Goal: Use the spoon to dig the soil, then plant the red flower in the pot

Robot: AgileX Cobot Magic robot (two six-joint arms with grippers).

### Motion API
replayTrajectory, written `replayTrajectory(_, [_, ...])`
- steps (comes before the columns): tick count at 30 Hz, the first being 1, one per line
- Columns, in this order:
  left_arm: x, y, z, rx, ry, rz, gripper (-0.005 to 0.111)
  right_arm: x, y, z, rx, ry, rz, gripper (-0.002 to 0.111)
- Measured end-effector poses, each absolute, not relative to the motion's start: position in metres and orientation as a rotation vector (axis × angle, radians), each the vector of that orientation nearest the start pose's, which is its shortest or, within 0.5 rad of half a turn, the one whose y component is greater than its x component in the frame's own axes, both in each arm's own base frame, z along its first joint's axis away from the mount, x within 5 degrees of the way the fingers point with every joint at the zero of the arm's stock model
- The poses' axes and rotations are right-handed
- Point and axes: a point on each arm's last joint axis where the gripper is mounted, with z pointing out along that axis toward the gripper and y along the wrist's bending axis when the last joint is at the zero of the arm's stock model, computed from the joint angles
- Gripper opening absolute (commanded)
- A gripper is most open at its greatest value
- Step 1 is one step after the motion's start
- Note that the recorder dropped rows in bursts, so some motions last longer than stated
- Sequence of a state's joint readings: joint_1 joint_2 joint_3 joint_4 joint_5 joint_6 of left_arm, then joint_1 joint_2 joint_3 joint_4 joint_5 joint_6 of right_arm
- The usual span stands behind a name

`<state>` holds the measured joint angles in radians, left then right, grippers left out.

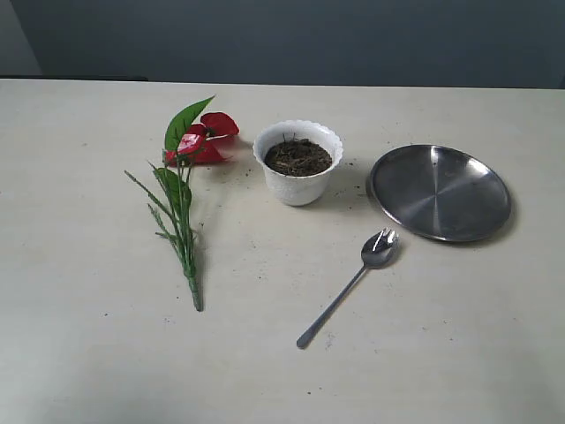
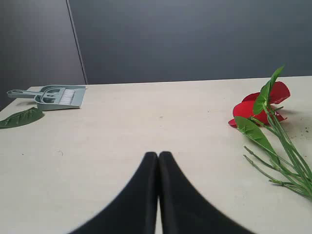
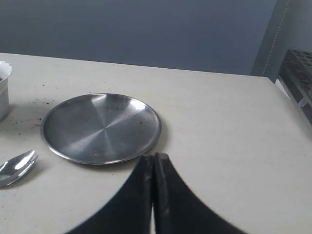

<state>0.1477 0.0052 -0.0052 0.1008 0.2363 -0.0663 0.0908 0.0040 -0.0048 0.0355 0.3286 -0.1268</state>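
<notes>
Left of the pot (image 1: 298, 163), flat on the desk (image 1: 88, 353): the red flower (image 1: 190, 190), bloom end level with the pot and just beside it, stem end trailing toward the near edge. Judged light, springy, thin-stemmed; the bundled lower stems look the firmest hold, the glossy bloom the likeliest to slip or crease. Left gripper (image 2: 158, 155): jaws pressed together, empty; the flower lies well apart from them, off to one side in the left wrist view.

Centre: the pot, white, scalloped rim, upright, holding the soil (image 1: 298, 157), dark, crumbly, loose, likely to scatter; specks already dot the desk around it.

Right of the pot, toward the near edge: the spoon (image 1: 349, 287), slim polished metal, tined bowl nearest the steel plate (image 1: 439, 192), handle running away from the pot. Judged stiff, light, slippery, lying low; mid-handle seems the best hold. Right gripper (image 3: 154, 157): jaws closed, empty; the spoon's bowl sits apart from them, the plate just ahead.
</notes>
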Motion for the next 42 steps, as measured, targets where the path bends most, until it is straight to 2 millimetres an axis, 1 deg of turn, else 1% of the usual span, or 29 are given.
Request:
replayTrajectory(33, [0.055,0.01,0.193,-0.117,1.717,0.153,0.0,0.054,0.006,0.185,-0.174,1.8,0.009,-0.001])
replayTrajectory(37, [0.055,0.01,0.193,-0.117,1.717,0.153,0.0,0.056,0.006,0.195,-0.16,1.683,0.005,-0.001])
replayTrajectory(42, [0.055,0.01,0.193,-0.117,1.717,0.153,0.0,0.056,0.005,0.219,-0.118,1.419,0.009,-0.001])
